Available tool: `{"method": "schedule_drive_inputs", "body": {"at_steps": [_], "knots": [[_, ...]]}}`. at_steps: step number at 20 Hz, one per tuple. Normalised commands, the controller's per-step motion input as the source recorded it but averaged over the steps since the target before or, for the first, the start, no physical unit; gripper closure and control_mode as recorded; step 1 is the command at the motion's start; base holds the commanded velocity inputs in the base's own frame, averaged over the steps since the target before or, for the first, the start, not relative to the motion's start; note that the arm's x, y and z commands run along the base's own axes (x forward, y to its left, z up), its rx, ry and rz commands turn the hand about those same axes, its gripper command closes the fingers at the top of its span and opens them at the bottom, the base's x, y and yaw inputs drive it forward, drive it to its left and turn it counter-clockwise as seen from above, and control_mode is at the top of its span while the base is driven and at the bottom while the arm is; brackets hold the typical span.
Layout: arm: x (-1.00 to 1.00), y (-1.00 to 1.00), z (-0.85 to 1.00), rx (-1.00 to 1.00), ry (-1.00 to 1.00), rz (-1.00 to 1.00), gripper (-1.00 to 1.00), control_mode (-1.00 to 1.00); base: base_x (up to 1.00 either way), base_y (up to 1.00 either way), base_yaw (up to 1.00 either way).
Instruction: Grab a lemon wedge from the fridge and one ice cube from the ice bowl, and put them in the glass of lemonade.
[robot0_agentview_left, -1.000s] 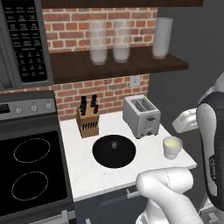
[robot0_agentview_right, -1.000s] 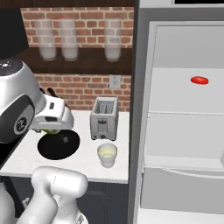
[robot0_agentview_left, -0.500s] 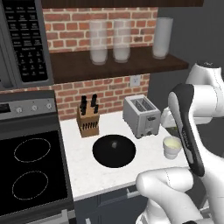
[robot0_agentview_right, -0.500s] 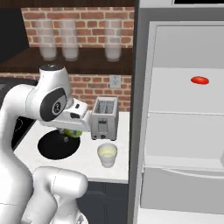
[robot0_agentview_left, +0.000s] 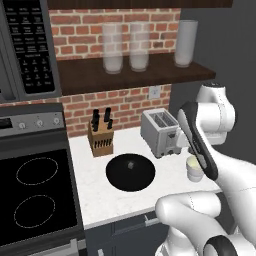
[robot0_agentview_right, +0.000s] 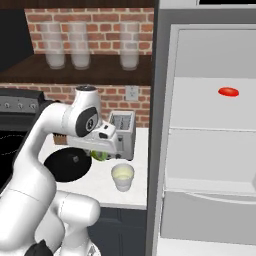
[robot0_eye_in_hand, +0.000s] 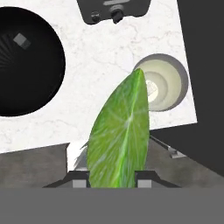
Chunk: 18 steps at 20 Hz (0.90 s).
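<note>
**Item: lemon wedge, in transit**

My claw (robot0_eye_in_hand: 112, 179) is clenched on one lemon wedge (robot0_eye_in_hand: 119, 133), above the table (robot0_eye_in_hand: 109, 52), near the glass of lemonade (robot0_eye_in_hand: 164, 83). I judge it light, soft, slippery; grip the flat faces. One ice bowl (robot0_eye_in_hand: 26, 65), one ice cube (robot0_eye_in_hand: 22, 41), one toaster (robot0_agentview_left: 161, 132).

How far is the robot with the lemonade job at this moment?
Done: the lemon wedge is out of the open fridge and held in the gripper, above the counter. In hand: carrying it toward the glass of lemonade; it is not in the glass yet. Left: drop it in, then bring the ice cube from the black ice bowl.
</note>
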Motion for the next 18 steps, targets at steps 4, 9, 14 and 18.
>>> {"method": "schedule_drive_inputs", "body": {"at_steps": [4,9,14,18], "knots": [[0.4,-0.07,-0.47,0.0,0.1,-0.05,1.0,-1.0,0.0,0.0,0.0],[0.45,-0.29,-0.41,0.0,0.01,-0.04,1.0,-1.0,0.0,0.0,0.0],[0.39,-0.33,-0.43,0.0,0.02,-0.03,1.0,-1.0,0.0,0.0,0.0],[0.19,-0.2,-0.59,0.0,0.03,0.0,1.0,-1.0,0.0,0.0,0.0]]}}
